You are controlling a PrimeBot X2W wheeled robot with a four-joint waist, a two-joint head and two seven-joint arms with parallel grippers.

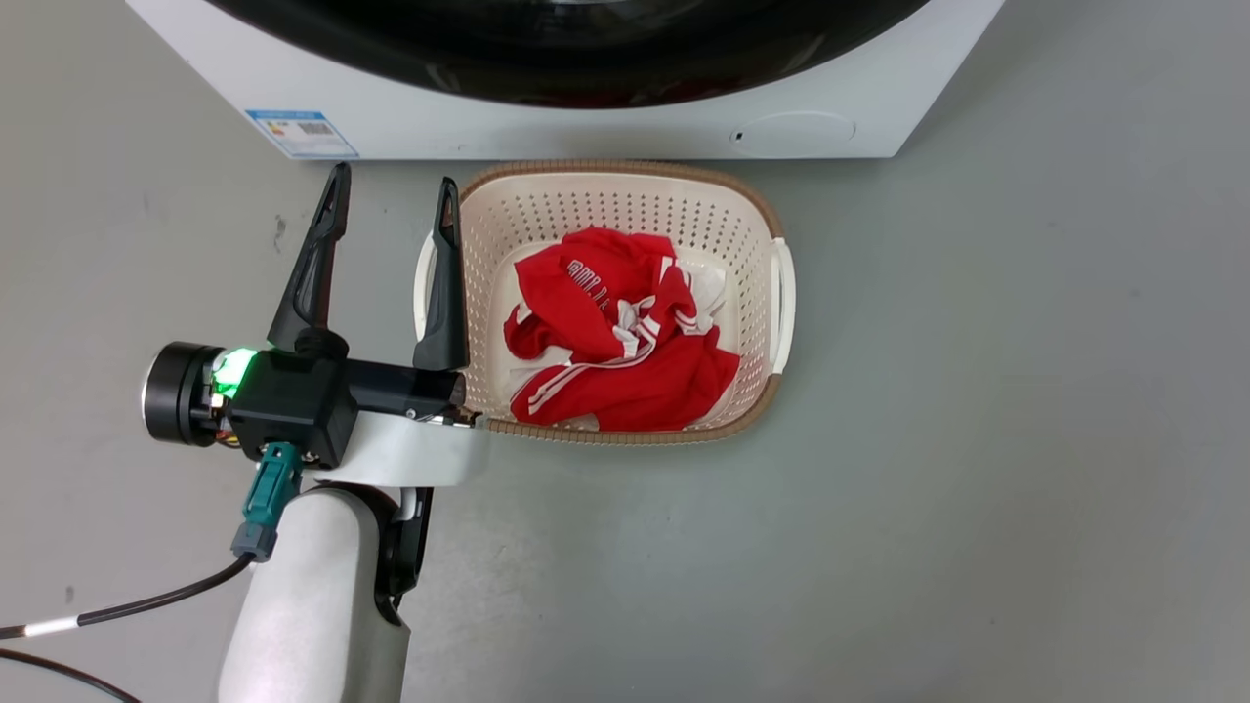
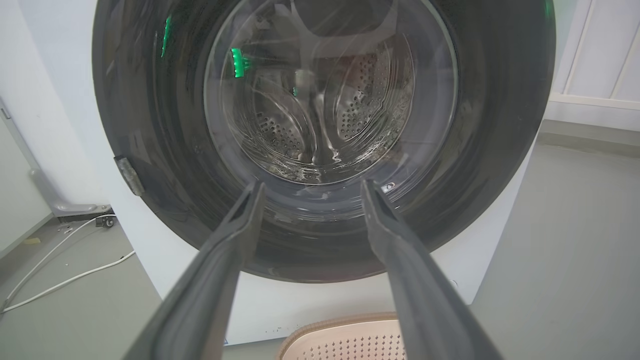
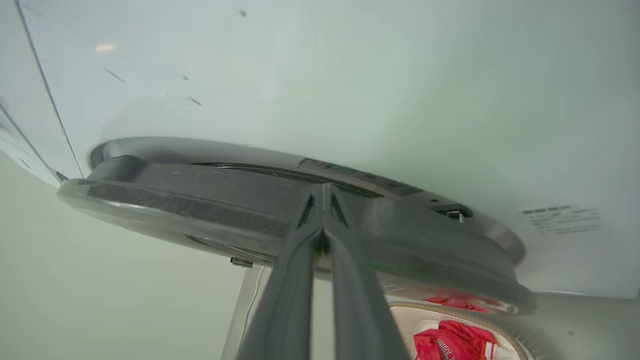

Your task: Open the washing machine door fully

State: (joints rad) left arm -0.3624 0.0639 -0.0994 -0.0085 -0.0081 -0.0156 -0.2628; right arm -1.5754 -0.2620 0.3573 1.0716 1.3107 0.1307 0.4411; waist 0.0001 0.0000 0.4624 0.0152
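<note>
Our right gripper (image 3: 325, 192), fingers pressed together, meets the rim of the washing machine door (image 3: 190, 200), a narrow gap behind its edge. Our left gripper (image 1: 394, 181) hangs spread wide at the laundry basket (image 1: 781, 293) rim, bare floor (image 1: 1025, 439) alongside.

There is one washing machine (image 1: 586, 132), with one round door (image 2: 150, 125), one small round flap (image 1: 806, 128) at its five o'clock and one sticker (image 1: 301, 134) at its seven o'clock in the head view. One basket (image 1: 625, 210) sits at the machine's six o'clock, with two white handles (image 1: 784, 303) at its three and nine o'clock. It holds one red-and-white heap of clothes (image 1: 605, 342); the number of pieces cannot be told. Two white cables (image 2: 65, 282) lie at eight o'clock in the left wrist view. Two grippers show, the left gripper (image 1: 394, 176) and the right gripper (image 3: 324, 190), each with two fingers.
</note>
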